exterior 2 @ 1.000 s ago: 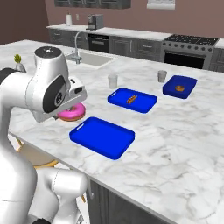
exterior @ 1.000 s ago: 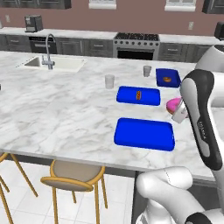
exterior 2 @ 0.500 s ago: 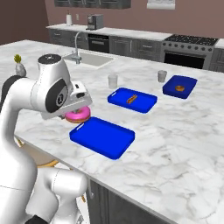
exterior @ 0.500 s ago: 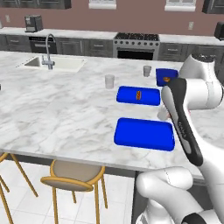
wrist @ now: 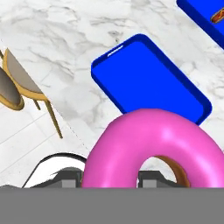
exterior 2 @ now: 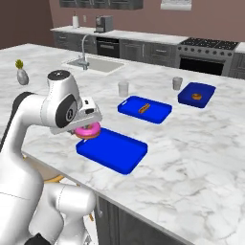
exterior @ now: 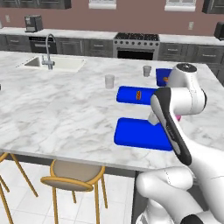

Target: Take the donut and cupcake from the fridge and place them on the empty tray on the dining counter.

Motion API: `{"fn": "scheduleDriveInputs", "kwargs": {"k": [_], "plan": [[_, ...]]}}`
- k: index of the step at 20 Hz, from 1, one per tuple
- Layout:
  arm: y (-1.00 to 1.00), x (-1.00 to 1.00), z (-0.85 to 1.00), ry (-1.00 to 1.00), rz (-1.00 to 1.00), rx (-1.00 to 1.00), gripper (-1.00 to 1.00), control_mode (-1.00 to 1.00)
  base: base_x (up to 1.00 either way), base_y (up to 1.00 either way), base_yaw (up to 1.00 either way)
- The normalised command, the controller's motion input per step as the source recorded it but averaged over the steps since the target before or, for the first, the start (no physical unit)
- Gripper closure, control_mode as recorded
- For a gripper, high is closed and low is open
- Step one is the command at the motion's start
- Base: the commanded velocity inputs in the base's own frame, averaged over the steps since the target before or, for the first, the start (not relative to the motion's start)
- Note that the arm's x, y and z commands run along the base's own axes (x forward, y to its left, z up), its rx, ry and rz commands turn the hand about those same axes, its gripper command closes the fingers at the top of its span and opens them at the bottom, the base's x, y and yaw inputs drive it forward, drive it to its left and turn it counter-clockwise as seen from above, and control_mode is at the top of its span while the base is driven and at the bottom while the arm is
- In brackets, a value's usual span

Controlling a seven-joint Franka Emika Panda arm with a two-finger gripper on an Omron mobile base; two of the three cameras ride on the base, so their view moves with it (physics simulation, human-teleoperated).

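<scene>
At the left middle of the right base view, the jaws pinch the pink donut [exterior 2: 88,130] at the far left edge of the big blue tray [exterior 2: 119,155] on the counter [exterior 2: 191,158].

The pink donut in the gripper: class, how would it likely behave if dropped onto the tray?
The donut is a round ring, so landing on edge it might roll. Landing flat on the blue tray, it would probably stay put. Its frosting looks smooth, perhaps slippery in the gripper.
</scene>
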Motion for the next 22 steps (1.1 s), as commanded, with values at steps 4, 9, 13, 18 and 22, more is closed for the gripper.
{"fn": "scheduleDriveInputs", "kwargs": {"k": [4,9,13,18,22], "plan": [[0.15,0.44,-0.39,0.05,0.00,0.00,1.00,-1.00,0.00,0.00,0.00],[0.17,0.43,-0.40,0.05,0.00,0.00,1.00,-1.00,0.00,0.00,0.00],[0.09,0.38,-0.31,0.06,0.00,0.00,1.00,-1.00,0.00,0.00,0.00],[0.01,0.32,-0.27,0.07,-0.01,0.00,1.00,-1.00,0.00,0.00,0.00],[0.00,0.30,-0.25,0.06,-0.01,0.00,1.00,-1.00,0.00,0.00,0.00]]}}
